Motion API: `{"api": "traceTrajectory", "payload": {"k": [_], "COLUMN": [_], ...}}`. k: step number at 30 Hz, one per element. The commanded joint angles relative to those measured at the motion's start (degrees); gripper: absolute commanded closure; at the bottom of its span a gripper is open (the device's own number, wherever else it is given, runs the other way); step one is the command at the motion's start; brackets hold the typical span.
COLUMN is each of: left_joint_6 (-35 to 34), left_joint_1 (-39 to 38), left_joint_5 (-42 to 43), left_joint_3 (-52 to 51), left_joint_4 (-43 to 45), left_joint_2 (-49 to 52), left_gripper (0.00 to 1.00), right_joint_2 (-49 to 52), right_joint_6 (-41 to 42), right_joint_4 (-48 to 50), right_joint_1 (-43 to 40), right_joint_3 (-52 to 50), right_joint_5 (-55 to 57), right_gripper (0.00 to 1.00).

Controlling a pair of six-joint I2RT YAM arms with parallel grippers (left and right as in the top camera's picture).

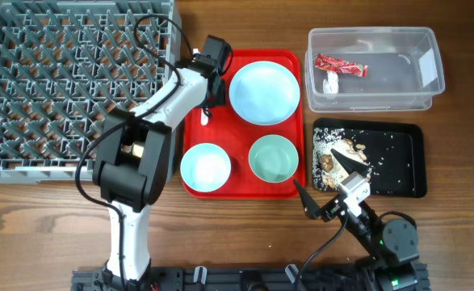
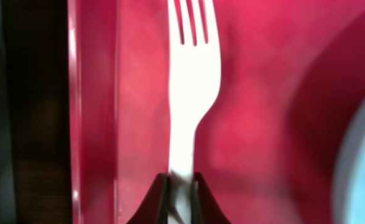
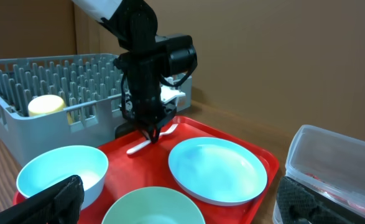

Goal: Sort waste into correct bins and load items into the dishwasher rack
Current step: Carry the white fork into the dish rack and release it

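My left gripper (image 1: 208, 99) is shut on the handle of the white fork (image 2: 191, 81), low over the red tray's far left corner; the right wrist view shows it (image 3: 151, 132) with the fork (image 3: 146, 145) touching the tray. On the tray stand the pale-blue plate (image 1: 264, 91), pale-blue bowl (image 1: 205, 167) and mint-green bowl (image 1: 273, 158). The yellow cup (image 3: 45, 104) sits in the grey dishwasher rack (image 1: 67, 81). The red wrapper (image 1: 341, 66) lies in the clear tub (image 1: 418, 95). Food scraps (image 1: 341, 153) lie in the black tray (image 1: 398, 182). My right gripper (image 1: 325, 184) is open and empty. The spoon is out of view.
The red tray (image 1: 241, 187) lies between the rack and the two bins. The left arm (image 1: 140, 153) and its cable cross the rack's right edge. The right arm's base (image 1: 386, 242) sits at the front edge, right of centre.
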Motion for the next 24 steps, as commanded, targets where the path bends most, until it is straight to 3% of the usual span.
{"api": "traceTrajectory", "payload": {"k": [1,9,15,17,24], "left_joint_6": [-0.3,0.3,0.3,1.2,4.7], "left_joint_1": [0.2,2.0,5.0,6.1,8.8], "left_joint_5": [8.7,8.3,-6.8,-10.8,-10.6], "left_joint_3": [-0.7,4.4,5.4,5.4,3.0], "left_joint_4": [-0.7,-9.4,-16.8,-17.6,-16.2], "left_joint_2": [1.4,-6.6,-15.6,-17.0,-14.7], "left_gripper": [0.96,0.96,0.96,0.96,0.94], "right_joint_2": [0.0,0.0,0.0,0.0,0.0], "right_joint_6": [0.9,0.8,0.9,0.8,0.8], "right_joint_4": [0.1,0.1,0.1,0.1,0.1], "right_joint_1": [-0.1,-0.1,-0.1,-0.1,-0.1], "right_joint_3": [-0.1,-0.1,-0.1,-0.1,-0.1], "right_joint_5": [0.6,0.6,0.6,0.6,0.6], "right_gripper": [0.00,0.00,0.00,0.00,0.00]}}
